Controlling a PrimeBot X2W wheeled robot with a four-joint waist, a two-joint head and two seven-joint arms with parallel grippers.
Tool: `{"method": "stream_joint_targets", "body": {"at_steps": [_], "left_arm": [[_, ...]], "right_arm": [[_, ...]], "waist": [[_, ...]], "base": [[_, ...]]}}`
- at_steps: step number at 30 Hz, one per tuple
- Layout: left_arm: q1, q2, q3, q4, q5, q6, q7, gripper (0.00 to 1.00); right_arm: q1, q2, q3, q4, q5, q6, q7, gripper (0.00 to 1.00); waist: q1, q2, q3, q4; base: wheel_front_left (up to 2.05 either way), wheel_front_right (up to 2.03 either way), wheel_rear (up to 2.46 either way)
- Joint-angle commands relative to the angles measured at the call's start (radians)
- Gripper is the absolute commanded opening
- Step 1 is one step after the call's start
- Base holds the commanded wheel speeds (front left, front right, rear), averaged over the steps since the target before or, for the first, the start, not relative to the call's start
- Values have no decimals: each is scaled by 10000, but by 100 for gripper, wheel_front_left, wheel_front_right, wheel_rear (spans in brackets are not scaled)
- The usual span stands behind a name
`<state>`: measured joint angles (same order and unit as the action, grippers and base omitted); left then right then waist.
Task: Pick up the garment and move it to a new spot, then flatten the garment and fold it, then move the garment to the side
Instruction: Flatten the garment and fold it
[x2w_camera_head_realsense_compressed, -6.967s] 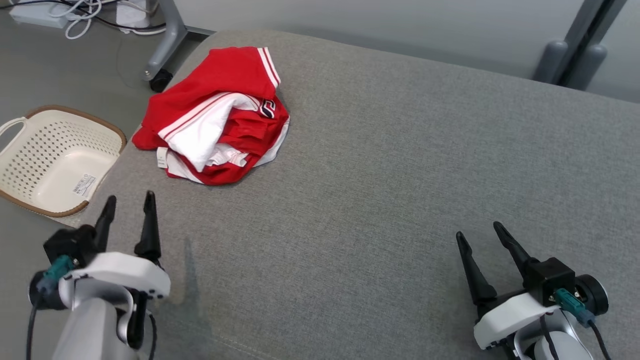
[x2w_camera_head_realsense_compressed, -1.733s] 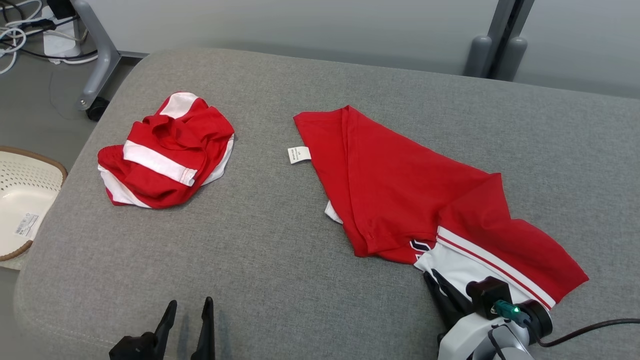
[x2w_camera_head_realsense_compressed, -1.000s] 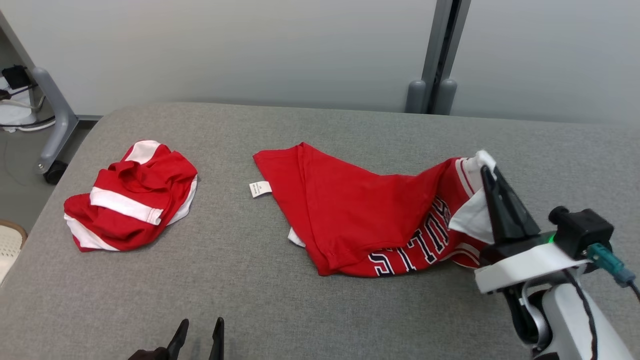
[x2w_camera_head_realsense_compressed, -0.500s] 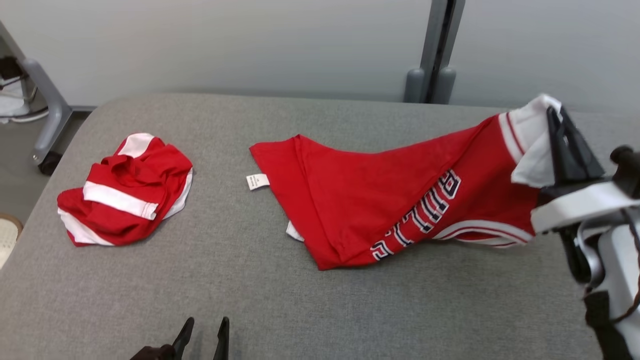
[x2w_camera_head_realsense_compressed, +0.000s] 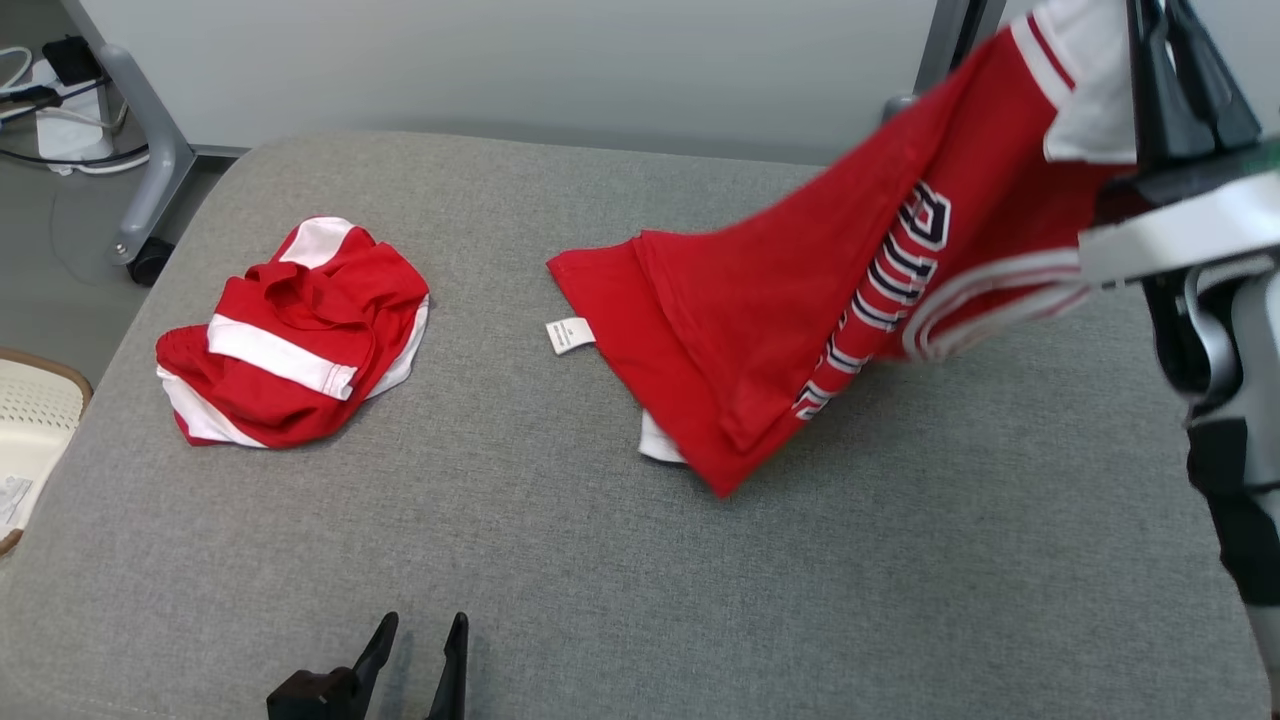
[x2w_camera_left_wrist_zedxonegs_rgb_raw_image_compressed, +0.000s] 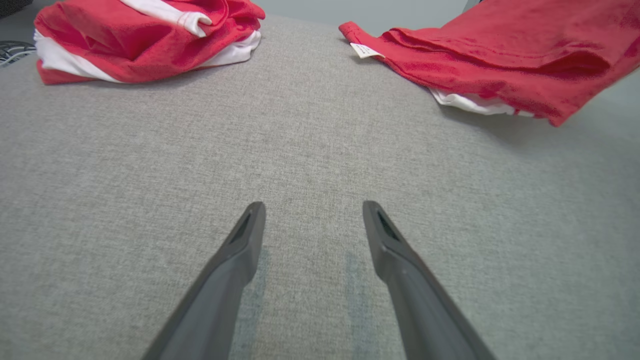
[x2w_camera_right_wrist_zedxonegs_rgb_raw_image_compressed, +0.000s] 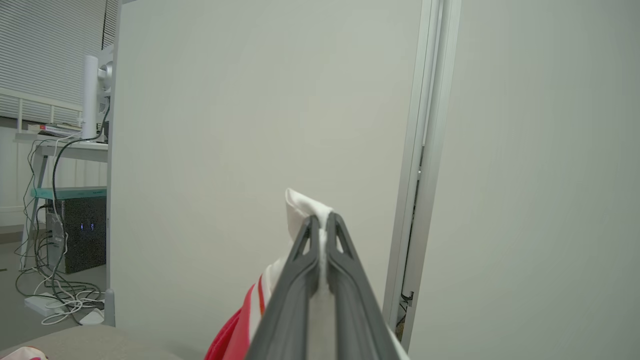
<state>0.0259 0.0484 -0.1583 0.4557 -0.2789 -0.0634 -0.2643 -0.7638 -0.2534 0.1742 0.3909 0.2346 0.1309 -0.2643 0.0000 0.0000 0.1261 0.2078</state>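
Note:
The garment (x2w_camera_head_realsense_compressed: 760, 300) is a red jersey with white trim and dark lettering. Its left end lies on the grey padded table (x2w_camera_head_realsense_compressed: 600, 560), and its right end hangs up toward the top right corner. There my right gripper (x2w_camera_head_realsense_compressed: 1165, 25) is shut on the white sleeve. In the right wrist view the right gripper (x2w_camera_right_wrist_zedxonegs_rgb_raw_image_compressed: 322, 217) pinches white fabric (x2w_camera_right_wrist_zedxonegs_rgb_raw_image_compressed: 300, 202) in front of a pale wall. My left gripper (x2w_camera_head_realsense_compressed: 425, 628) hovers open and empty near the table's front edge. In the left wrist view the left gripper (x2w_camera_left_wrist_zedxonegs_rgb_raw_image_compressed: 312, 207) faces the garment (x2w_camera_left_wrist_zedxonegs_rgb_raw_image_compressed: 500, 65) at the upper right.
A second red and white garment (x2w_camera_head_realsense_compressed: 290, 335) lies crumpled at the table's left, and the left wrist view has that crumpled garment (x2w_camera_left_wrist_zedxonegs_rgb_raw_image_compressed: 140, 35) at its top left. A cream basket (x2w_camera_head_realsense_compressed: 40, 400) sits on the floor by the left edge. A grey leg with a caster (x2w_camera_head_realsense_compressed: 140, 170) stands behind.
My right gripper has risen with the sleeve, pulling the garment's right end higher off the table. The head camera has shifted. The left gripper stays open but has moved lower.

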Motion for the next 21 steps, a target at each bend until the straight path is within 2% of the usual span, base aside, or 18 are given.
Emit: {"method": "stream_joint_targets", "body": {"at_steps": [1, 6, 10, 15, 21], "left_arm": [[-200, 36, 22, 9, 31, 10, -2, 100], [-338, 40, -316, 93, -118, -60, -2, 100], [-432, 37, -863, 126, -334, -50, 0, 100], [-227, 40, -1143, 216, -515, 115, -2, 100], [-6, 34, -932, 307, -459, 198, -2, 100]], "right_arm": [[-330, -60, 64, -92, -44, -3, -2, 0], [-1561, -210, 1077, 398, -333, -3, -2, 0], [-2598, -276, 2083, 1007, -417, -3, -2, 0], [-3747, 18, 2910, 1203, -393, -3, -2, 0], [-4155, -47, 3326, 851, -380, -3, -2, 0]], "waist": [[0, 0, -50, -34], [0, 0, -189, 203], [0, 0, -232, 830], [0, 0, -323, 1433], [0, 0, -403, 1355]], "base": [[0, 0, 0], [0, 0, 0], [0, 0, 0], [0, 0, 0], [0, 0, 0]]}}
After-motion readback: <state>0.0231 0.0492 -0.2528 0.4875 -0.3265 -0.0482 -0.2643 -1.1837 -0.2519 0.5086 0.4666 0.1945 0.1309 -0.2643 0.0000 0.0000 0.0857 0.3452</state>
